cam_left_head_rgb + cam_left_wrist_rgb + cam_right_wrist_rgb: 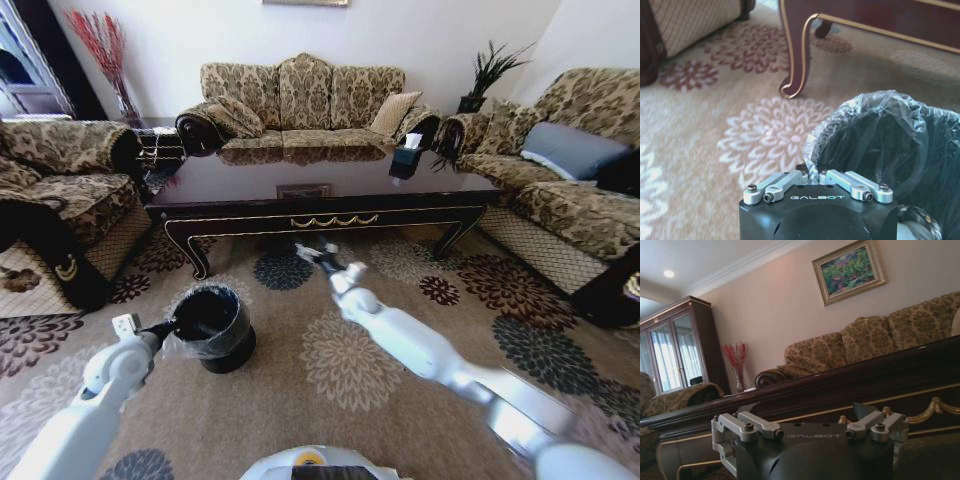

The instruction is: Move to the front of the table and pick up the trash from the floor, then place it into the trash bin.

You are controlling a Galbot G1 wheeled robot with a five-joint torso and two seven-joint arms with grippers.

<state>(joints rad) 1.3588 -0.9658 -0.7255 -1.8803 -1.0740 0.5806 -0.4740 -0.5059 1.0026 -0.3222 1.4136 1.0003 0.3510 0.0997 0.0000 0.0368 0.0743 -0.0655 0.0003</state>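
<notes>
We see the left tool pressed together on the plastic liner at the rim of the trash bin — the bin stands on the carpeted floor at about 8 o'clock in the head view. The right tool is spread wide, raised toward the front edge of the dark surface at 12 o'clock — nothing between its fingers.

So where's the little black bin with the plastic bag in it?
In the head view, the round black trash bin stands on the flowery carpet, left of centre, before the dark table, at the left gripper.
</notes>
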